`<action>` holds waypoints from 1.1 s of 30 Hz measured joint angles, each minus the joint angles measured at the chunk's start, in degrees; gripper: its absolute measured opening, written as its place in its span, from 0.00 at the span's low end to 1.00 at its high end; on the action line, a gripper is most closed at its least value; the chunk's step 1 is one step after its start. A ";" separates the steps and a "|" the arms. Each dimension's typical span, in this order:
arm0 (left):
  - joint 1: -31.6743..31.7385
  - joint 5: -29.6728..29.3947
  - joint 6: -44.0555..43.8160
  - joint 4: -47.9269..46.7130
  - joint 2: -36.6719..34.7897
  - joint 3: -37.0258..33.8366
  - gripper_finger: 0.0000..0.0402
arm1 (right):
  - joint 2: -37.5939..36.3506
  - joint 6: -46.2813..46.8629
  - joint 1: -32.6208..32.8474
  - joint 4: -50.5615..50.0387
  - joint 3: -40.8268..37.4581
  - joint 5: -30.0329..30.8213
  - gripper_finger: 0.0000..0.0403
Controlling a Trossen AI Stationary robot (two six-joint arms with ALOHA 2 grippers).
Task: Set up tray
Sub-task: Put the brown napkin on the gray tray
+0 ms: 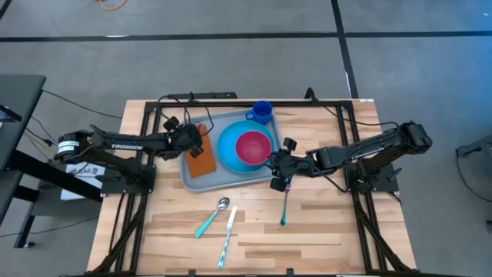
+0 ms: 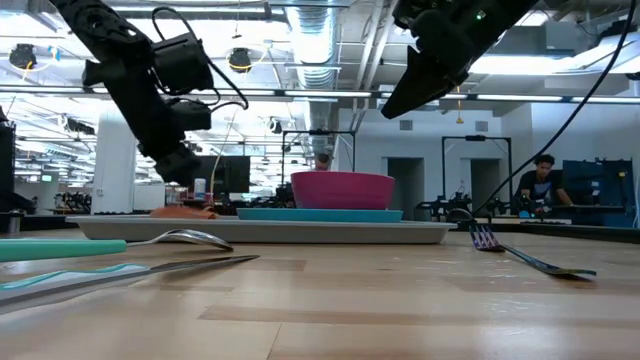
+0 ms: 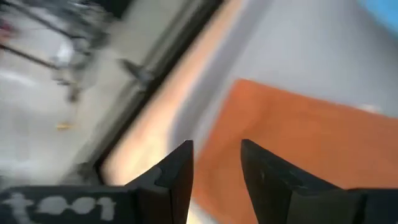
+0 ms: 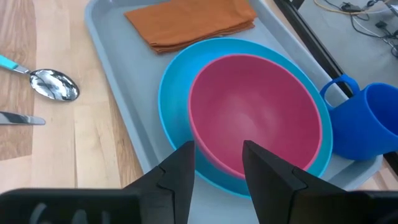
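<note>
The grey-blue tray (image 1: 231, 178) lies flat in the middle of the table. On it lie a rust-brown napkin (image 1: 201, 159) at the left and a bright blue plate (image 1: 227, 146) bearing a pink bowl (image 1: 252, 148). A blue mug (image 1: 262, 112) stands at the tray's far right corner. My left gripper (image 3: 216, 149) hovers open over the napkin's (image 3: 311, 130) far left part, with nothing between its fingers. My right gripper (image 4: 217, 149) stands open above the tray's right rim, pointing at the bowl (image 4: 255, 112), and holds nothing.
On the bare wood nearer than the tray lie a teal-handled spoon (image 1: 213, 218) and a knife (image 1: 228, 235). A fork (image 1: 284, 201) lies just under and nearer than my right gripper. Black frame rails run along the table's sides.
</note>
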 joint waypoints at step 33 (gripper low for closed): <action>-2.00 15.87 -6.82 13.90 17.34 0.72 0.00 | 0.00 0.18 0.02 0.04 0.00 0.04 0.31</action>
